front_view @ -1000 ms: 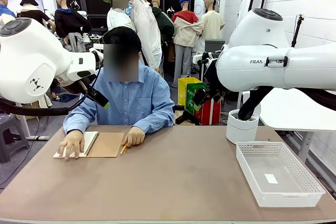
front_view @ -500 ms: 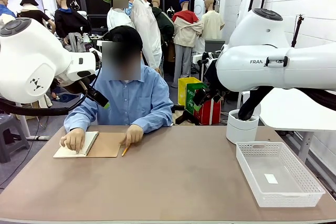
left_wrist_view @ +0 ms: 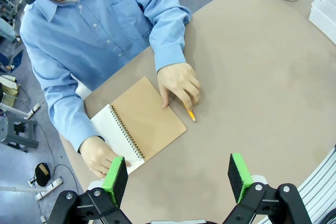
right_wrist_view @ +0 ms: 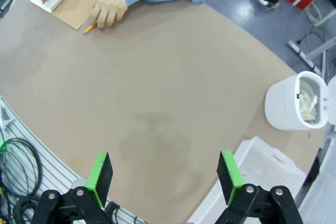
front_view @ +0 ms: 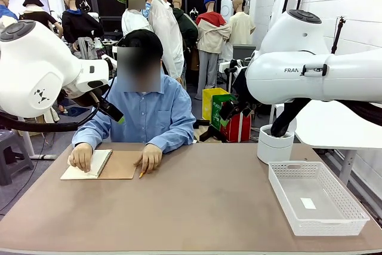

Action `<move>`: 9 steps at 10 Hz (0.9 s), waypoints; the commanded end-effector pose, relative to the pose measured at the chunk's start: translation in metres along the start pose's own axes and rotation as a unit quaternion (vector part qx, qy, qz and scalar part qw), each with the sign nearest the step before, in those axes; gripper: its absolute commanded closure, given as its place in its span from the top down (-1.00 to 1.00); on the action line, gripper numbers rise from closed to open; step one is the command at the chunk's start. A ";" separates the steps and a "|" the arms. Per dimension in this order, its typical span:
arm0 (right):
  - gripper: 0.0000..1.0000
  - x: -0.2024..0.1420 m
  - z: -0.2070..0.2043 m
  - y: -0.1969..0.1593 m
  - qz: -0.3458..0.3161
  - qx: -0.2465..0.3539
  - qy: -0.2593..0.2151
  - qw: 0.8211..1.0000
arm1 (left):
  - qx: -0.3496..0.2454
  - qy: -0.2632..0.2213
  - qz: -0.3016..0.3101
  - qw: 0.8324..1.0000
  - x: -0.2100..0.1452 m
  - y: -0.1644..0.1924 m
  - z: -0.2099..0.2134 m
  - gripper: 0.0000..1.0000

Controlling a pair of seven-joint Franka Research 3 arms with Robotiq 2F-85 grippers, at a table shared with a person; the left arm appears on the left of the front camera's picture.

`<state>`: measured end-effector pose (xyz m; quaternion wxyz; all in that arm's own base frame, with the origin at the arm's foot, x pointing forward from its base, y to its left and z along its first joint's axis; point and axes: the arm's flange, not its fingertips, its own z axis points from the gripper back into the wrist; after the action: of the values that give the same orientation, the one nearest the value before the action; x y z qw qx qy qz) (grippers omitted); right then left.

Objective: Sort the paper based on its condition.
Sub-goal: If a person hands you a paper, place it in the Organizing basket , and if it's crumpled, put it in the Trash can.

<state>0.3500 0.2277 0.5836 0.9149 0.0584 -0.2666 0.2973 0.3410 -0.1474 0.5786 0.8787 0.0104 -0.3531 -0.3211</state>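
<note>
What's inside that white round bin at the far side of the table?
In the white bin, crumpled white paper shows through the open top. Its walls hide whatever lies deeper.

We see a brown table with a spiral-bound notebook near its far left corner, brown cover folded open beside a white page. An orange pencil lies just at the notebook's right edge. Near the far right corner stands a white cylindrical bin, its lid tipped open in the right wrist view, with something pale inside. A white mesh basket sits along the right edge, nearer the front. A person in a blue shirt sits at the far side.
</note>
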 end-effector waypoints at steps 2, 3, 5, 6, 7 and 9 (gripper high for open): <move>1.00 -0.001 0.000 0.000 0.000 0.000 0.000 1.000 | 0.001 0.000 -0.002 1.000 0.000 0.000 0.000 1.00; 1.00 -0.001 0.000 0.000 0.000 0.000 0.000 1.000 | 0.001 0.000 -0.002 1.000 0.000 0.000 0.000 1.00; 1.00 -0.001 0.000 0.000 0.000 0.000 0.000 1.000 | 0.001 0.000 -0.002 1.000 0.000 0.000 0.000 1.00; 1.00 -0.001 0.000 0.000 0.000 0.000 0.000 1.000 | 0.001 0.000 -0.002 1.000 0.000 0.000 0.000 1.00; 1.00 -0.001 0.000 0.000 0.000 0.000 0.000 1.000 | 0.001 0.000 -0.002 1.000 0.000 0.000 0.000 1.00; 1.00 -0.001 0.000 0.000 0.000 0.000 0.000 1.000 | 0.001 0.000 -0.002 1.000 0.000 0.000 0.000 1.00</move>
<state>0.3500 0.2277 0.5836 0.9149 0.0584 -0.2666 0.2973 0.3410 -0.1474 0.5786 0.8787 0.0104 -0.3531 -0.3211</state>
